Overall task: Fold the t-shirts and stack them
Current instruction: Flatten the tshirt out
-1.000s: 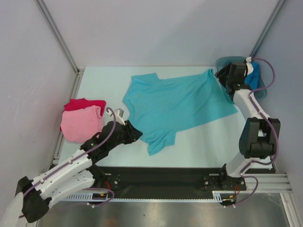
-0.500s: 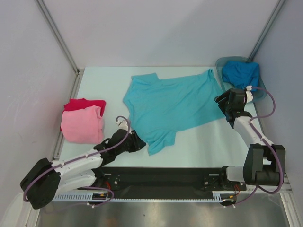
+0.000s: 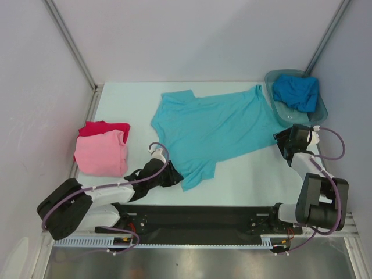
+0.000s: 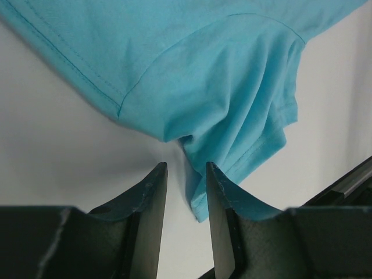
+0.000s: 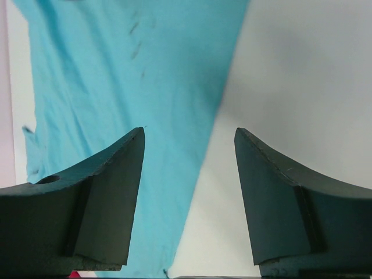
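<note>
A turquoise t-shirt (image 3: 215, 131) lies spread flat mid-table. A pink folded shirt (image 3: 102, 154) lies on a red one (image 3: 102, 128) at the left. A deeper blue shirt (image 3: 296, 92) sits bunched in the grey tub (image 3: 272, 80) at the far right. My left gripper (image 3: 174, 177) is low at the turquoise shirt's near sleeve. In the left wrist view (image 4: 184, 165) its jaws stand narrowly apart, with the sleeve's hem (image 4: 200, 212) lying between them, unpinched. My right gripper (image 3: 283, 141) is wide open over the shirt's right hem corner; the hem edge (image 5: 192, 174) runs between its fingers.
The grey translucent tub stands in the far right corner against the wall. White walls and metal frame posts close in the left, back and right sides. The black rail (image 3: 197, 218) with the arm bases runs along the near edge.
My right arm has swung from the tub toward the near side, down to the turquoise shirt's right corner. My left arm has lowered and slid right toward the near sleeve.
</note>
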